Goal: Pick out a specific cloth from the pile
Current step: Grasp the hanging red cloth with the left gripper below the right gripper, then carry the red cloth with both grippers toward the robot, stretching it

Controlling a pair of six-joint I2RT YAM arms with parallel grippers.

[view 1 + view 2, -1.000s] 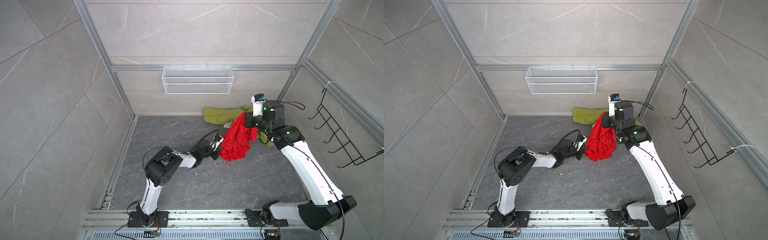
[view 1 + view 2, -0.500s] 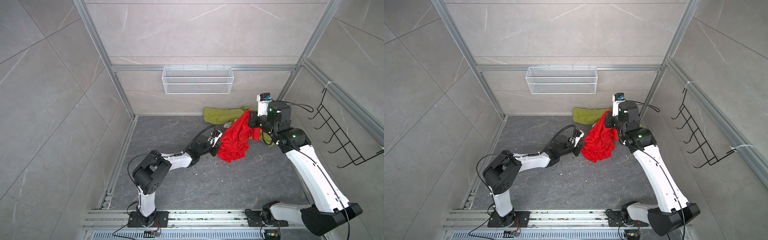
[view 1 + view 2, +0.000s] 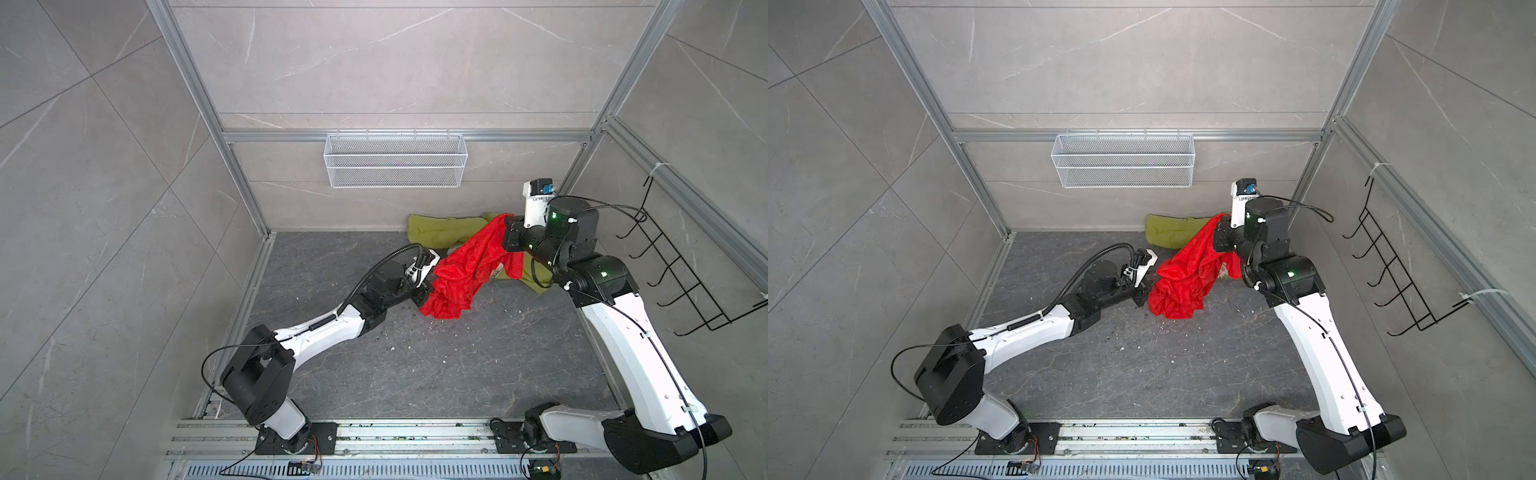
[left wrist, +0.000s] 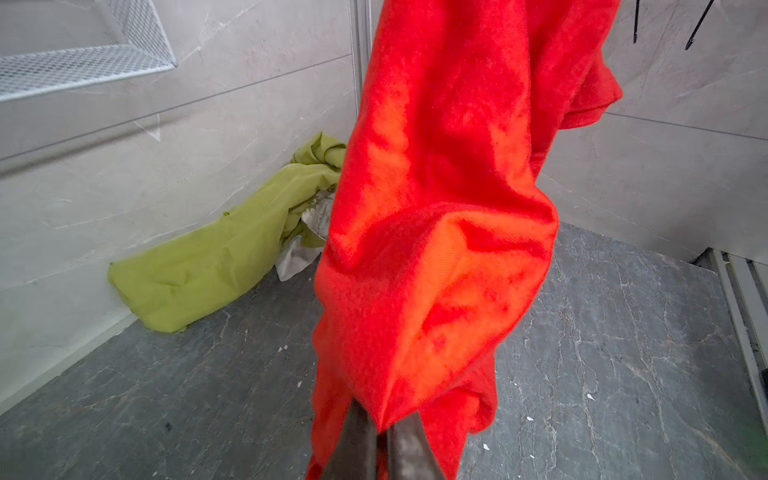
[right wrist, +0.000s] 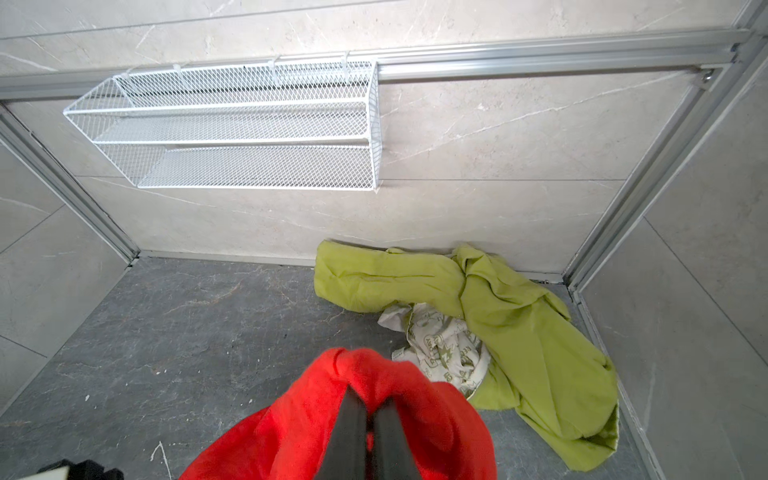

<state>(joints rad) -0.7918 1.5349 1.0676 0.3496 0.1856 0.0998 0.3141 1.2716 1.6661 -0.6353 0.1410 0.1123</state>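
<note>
The cloth (image 3: 465,270), bright red and plain, hangs stretched in the air between the two arms, at about 1 o'clock from the middle of the floor, with 12 o'clock at the back wall. The right gripper (image 5: 370,411) has its fingers pressed together on the cloth's upper end, which bunches over them at the 1 o'clock side. The left gripper (image 4: 376,428) pinches a fold lower down at the cloth's 9 o'clock edge, its fingers closed on the fabric. From that fold the rest sags in loose pleats toward 6 o'clock; whether the lowest folds touch the floor cannot be told.

Beyond the cloth, at 1 to 2 o'clock in the far corner, lies the pile (image 5: 498,324). There an olive-green cloth (image 5: 536,340) sprawls against the foot of the back wall. A small white cloth with greenish print (image 5: 444,349) is tucked against it on the near side.

The floor (image 3: 415,374) is dark grey stone with pale veins, flecked with small white crumbs (image 3: 517,311). Pale grey tiled walls (image 3: 395,62) framed in aluminium rails close the cell on three sides.

At 12 o'clock a white wire-mesh basket (image 3: 395,160) hangs from the rail of the back wall; only its own mesh shows inside. At 3 o'clock a black wire hook rack (image 3: 681,274) hangs on the side wall.
</note>
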